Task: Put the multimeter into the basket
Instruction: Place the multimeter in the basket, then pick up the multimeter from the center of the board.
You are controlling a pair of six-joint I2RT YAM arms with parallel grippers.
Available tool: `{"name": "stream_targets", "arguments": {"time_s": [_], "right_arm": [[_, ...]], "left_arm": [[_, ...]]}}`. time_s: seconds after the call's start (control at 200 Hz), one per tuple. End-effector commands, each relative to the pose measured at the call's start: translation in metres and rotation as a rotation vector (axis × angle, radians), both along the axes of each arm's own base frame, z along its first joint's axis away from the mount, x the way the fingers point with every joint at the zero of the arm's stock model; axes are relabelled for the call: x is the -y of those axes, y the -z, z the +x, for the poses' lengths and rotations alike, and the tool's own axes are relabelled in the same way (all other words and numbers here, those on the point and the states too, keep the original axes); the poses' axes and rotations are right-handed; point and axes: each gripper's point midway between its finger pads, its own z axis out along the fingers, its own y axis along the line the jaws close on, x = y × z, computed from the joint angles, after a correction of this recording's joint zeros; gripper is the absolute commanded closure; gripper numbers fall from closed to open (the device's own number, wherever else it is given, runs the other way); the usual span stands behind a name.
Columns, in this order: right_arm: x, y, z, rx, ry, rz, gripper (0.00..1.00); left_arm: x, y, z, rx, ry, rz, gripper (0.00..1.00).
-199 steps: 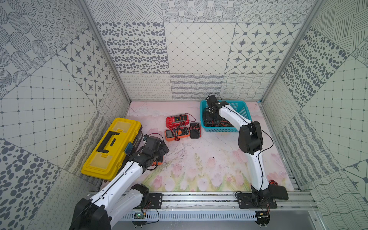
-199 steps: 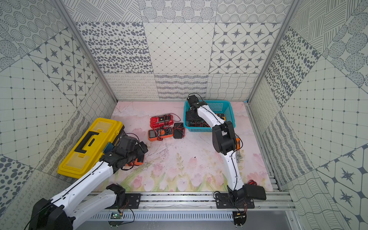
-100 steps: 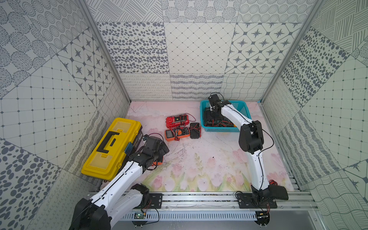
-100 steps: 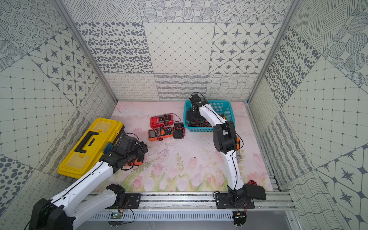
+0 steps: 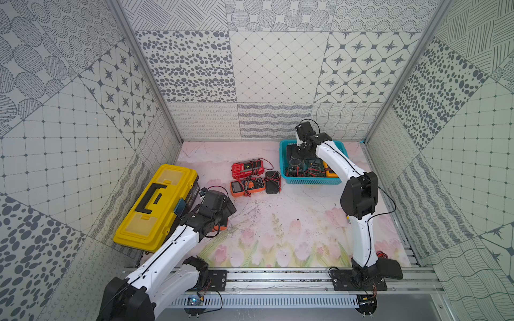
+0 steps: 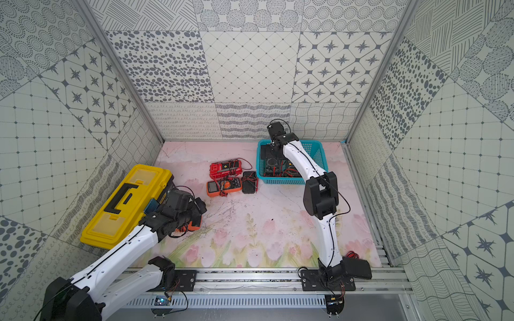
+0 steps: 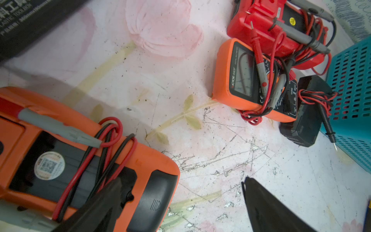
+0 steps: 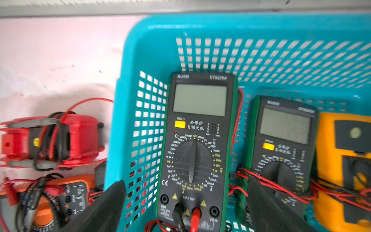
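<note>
In a top view, the right gripper (image 5: 301, 151) hovers over the basket (image 5: 311, 182). Right wrist: its fingers are spread and empty above a green multimeter (image 8: 198, 140) lying inside. Left wrist: the left gripper (image 7: 181, 179) is open at an orange multimeter (image 7: 80, 160) on the mat. Likely next: the right gripper goes over to the multimeters on the mat.

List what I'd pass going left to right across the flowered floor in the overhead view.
Yellow plastic toolbox with a black handle → flat orange multimeter wrapped in red and black leads → small black meter wound with red leads → teal-blue perforated plastic basket.
</note>
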Motion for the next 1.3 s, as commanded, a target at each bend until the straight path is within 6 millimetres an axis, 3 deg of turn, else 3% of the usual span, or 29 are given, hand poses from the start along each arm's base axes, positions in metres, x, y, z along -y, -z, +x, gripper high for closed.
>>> {"name": "stream_targets", "arguments": {"time_s": [0.0, 0.205, 0.4, 0.59, 0.956, 1.296], "right_arm": [[-0.011, -0.048, -0.015, 0.108, -0.03, 0.022, 0.02], [-0.051, -0.063, -0.062, 0.172, -0.117, 0.0, 0.06], [-0.103, -0.038, -0.103, 0.146, -0.254, 0.007, 0.1], [-0.136, -0.004, -0.121, 0.072, -0.31, 0.017, 0.11], [-0.136, 0.065, -0.111, -0.048, -0.182, -0.043, 0.14], [-0.129, 0.099, -0.099, -0.072, -0.129, -0.141, 0.15]], "left_arm": [[-0.002, -0.003, 0.004, 0.024, -0.009, -0.001, 0.01], [-0.006, -0.003, 0.003, 0.02, -0.026, 0.01, 0.01], [-0.01, -0.003, -0.002, 0.015, -0.037, 0.022, 0.01], [-0.008, -0.002, -0.001, 0.016, -0.036, 0.014, 0.01], [-0.002, 0.001, 0.004, 0.013, -0.018, -0.007, 0.01], [0.001, 0.004, 0.005, 0.006, -0.008, -0.012, 0.01]]}}
